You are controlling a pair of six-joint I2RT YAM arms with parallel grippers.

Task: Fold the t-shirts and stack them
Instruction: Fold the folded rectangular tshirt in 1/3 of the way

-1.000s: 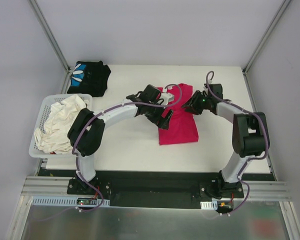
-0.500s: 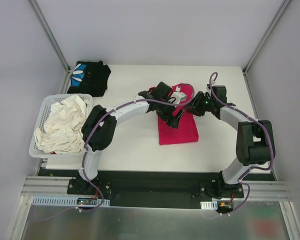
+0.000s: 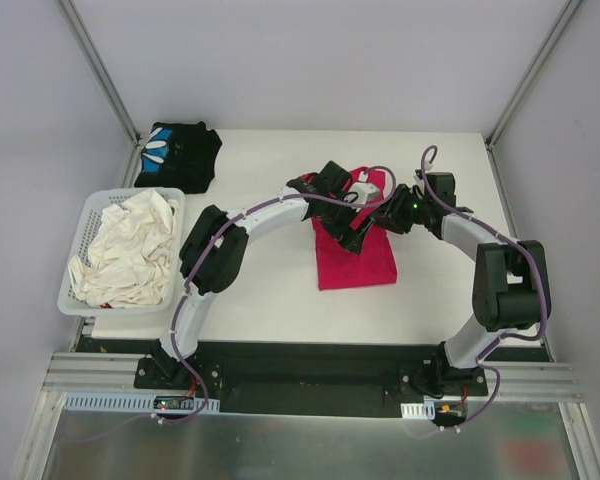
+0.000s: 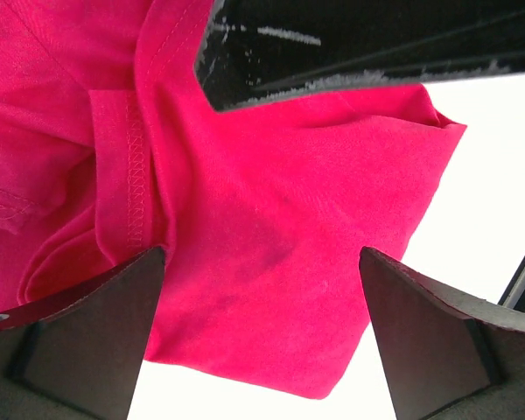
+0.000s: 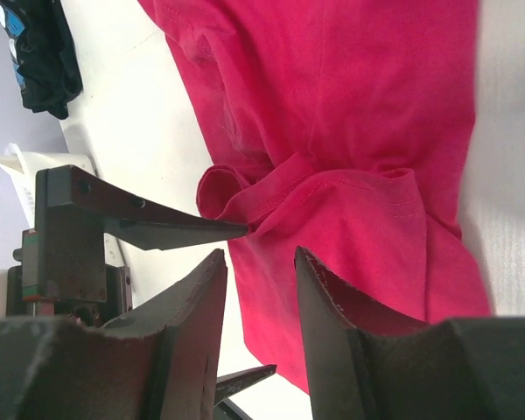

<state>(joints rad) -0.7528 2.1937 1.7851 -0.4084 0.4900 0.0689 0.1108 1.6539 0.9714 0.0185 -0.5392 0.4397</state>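
Observation:
The magenta t-shirt lies partly folded in the middle of the table, its upper part bunched; it also shows as the magenta t-shirt and the magenta t-shirt. My left gripper hovers over its upper left part, jaws wide open and empty, left gripper just above a folded corner. My right gripper faces it from the right, right gripper with its jaws partly open, nothing between them. The black t-shirt with a blue-and-white print lies folded at the far left corner.
A white lattice basket full of pale cloth stands at the left edge of the table. The two grippers are close together over the shirt; the left gripper's fingers reach into the right wrist view.
The left arm has stretched further right, over the magenta shirt. The right gripper has shifted slightly away from it. The shirt's upper edge has bunched up.

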